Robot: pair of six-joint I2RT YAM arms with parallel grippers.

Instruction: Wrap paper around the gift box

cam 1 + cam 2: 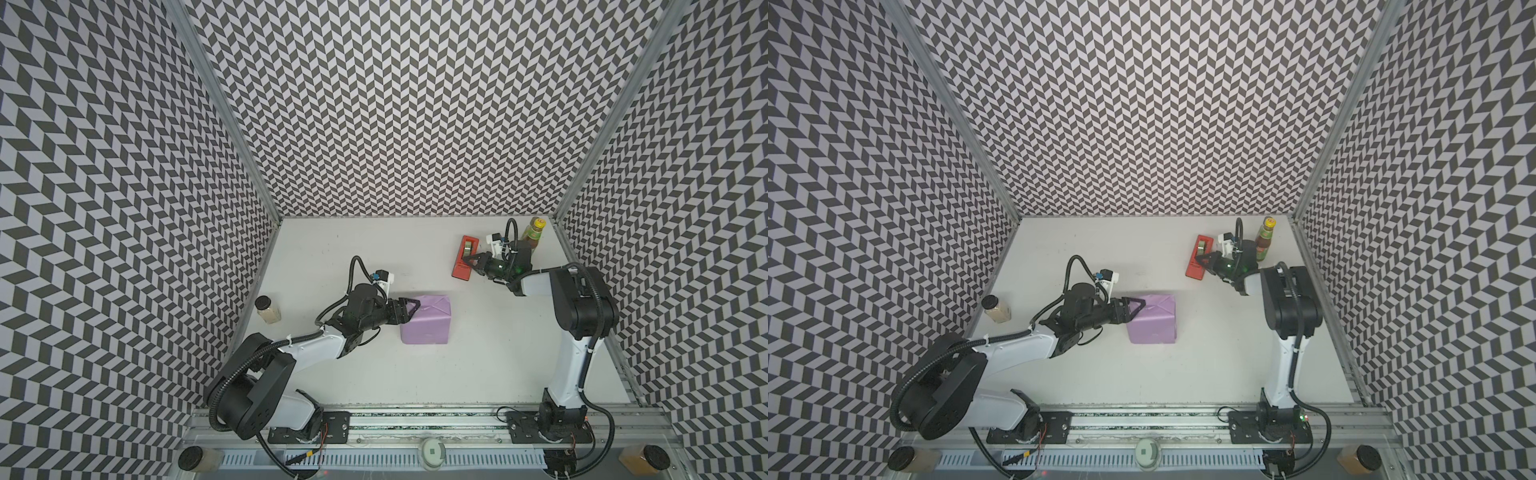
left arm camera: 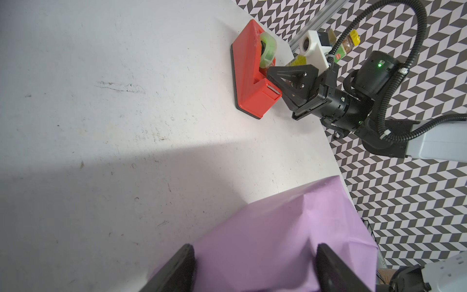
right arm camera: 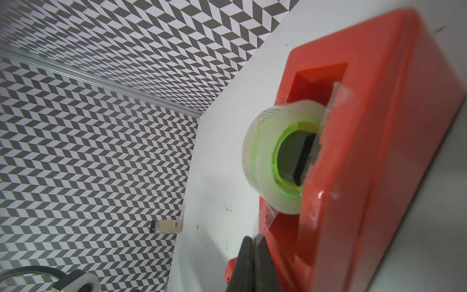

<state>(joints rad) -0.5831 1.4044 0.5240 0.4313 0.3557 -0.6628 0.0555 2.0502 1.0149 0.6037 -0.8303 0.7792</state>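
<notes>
The lilac paper (image 1: 428,322) (image 1: 1152,320) is folded around a block at the table's middle; the gift box itself is hidden inside it. My left gripper (image 1: 411,309) (image 1: 1138,309) is at the package's left end. It stands open, one jaw on each side of the folded paper end (image 2: 278,240). At the far right, my right gripper (image 1: 465,261) (image 1: 1198,261) is shut over the red tape dispenser (image 1: 459,272) (image 2: 250,83). In the right wrist view the shut jaws (image 3: 255,239) pinch the clear tape strip between roll and cutter.
A sauce bottle (image 1: 534,232) stands just behind the right wrist at the back right corner. A jar (image 1: 268,309) sits by the left wall. Two more jars (image 1: 195,459) (image 1: 642,459) stand at the front corners. Patterned walls close three sides.
</notes>
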